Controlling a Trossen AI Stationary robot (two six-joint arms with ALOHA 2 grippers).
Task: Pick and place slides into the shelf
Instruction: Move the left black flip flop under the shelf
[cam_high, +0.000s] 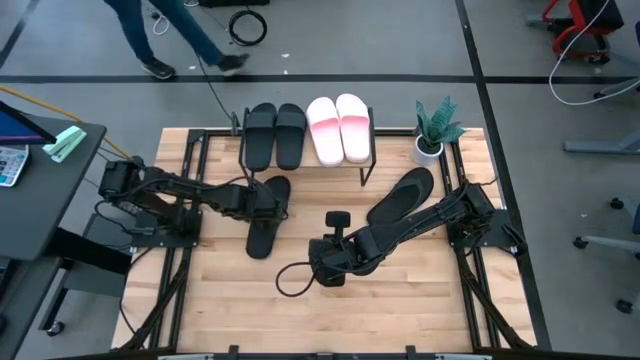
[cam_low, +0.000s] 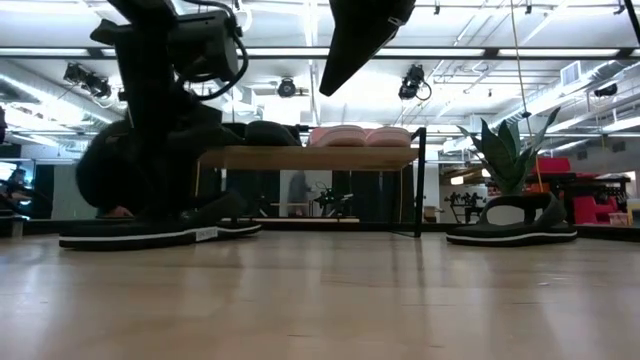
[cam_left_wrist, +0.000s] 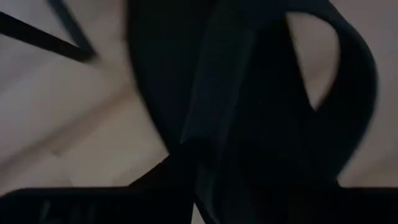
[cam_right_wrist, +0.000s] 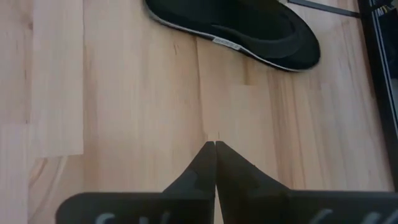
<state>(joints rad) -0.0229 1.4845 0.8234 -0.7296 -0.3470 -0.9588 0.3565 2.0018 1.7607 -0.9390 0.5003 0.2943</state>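
Two black slides lie flat on their soles on the table. One (cam_high: 268, 218) (cam_low: 140, 236) is left of centre, and my left gripper (cam_high: 262, 200) is down on it; its strap (cam_left_wrist: 267, 93) fills the left wrist view. The other (cam_high: 400, 195) (cam_low: 512, 232) lies right of centre, partly under my right arm. My right gripper (cam_right_wrist: 214, 144) (cam_low: 335, 85) is shut and empty, held well above the table's middle, with a black slide (cam_right_wrist: 249, 28) ahead of it. The shelf (cam_low: 310, 157) at the far edge carries two black slides (cam_high: 275, 135) and two pink ones (cam_high: 338, 128).
A potted plant (cam_high: 430, 140) (cam_low: 505, 160) stands at the far right, beside the shelf. The shelf's black legs (cam_high: 367, 172) reach down to the table. Bare wood (cam_high: 300, 310) spreads across the near half. A person (cam_high: 170, 35) walks on the floor beyond the table.
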